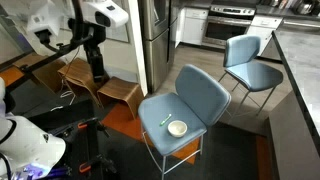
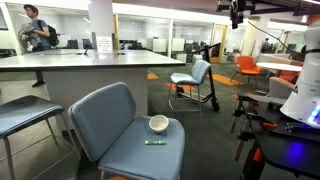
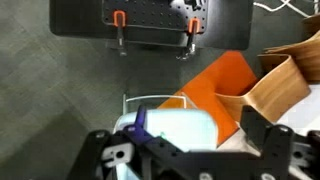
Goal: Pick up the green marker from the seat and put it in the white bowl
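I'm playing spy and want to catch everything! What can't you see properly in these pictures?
Marker: only a green sliver on the seat in both exterior views; too small to tell its cap end.
Gripper: partly cut by the top edge in an exterior view, so its jaws are unclear there.
Wrist view: marker and bowl can't be made out clearly; the white-blue blob between the jaws is the blurred chair seat.

Scanning every view: no text comes through legibly. In an exterior view a white sign card (image 2: 103, 44) stands on the long worktop (image 2: 60, 60), and there is dark print on it, but it is far too small and soft to read. No brand, number or label resolves anywhere.
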### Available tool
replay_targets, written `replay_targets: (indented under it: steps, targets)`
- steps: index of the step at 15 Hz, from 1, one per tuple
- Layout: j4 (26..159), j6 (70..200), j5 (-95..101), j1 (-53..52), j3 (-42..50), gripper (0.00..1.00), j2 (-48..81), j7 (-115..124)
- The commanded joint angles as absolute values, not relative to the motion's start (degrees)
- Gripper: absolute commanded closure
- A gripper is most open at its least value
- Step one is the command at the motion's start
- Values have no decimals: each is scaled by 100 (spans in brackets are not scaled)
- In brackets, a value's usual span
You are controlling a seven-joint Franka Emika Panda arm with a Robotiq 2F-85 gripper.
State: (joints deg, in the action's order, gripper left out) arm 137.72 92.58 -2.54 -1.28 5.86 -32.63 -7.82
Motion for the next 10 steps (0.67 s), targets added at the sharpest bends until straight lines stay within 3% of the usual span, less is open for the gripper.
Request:
replay_targets:
  steps: [1, 10]
  targets:
    - [13761, 9245, -285, -39, 515, 0, -3254, -819]
    - [13799, 9622, -226, -123, 458, 0, -3017, -982]
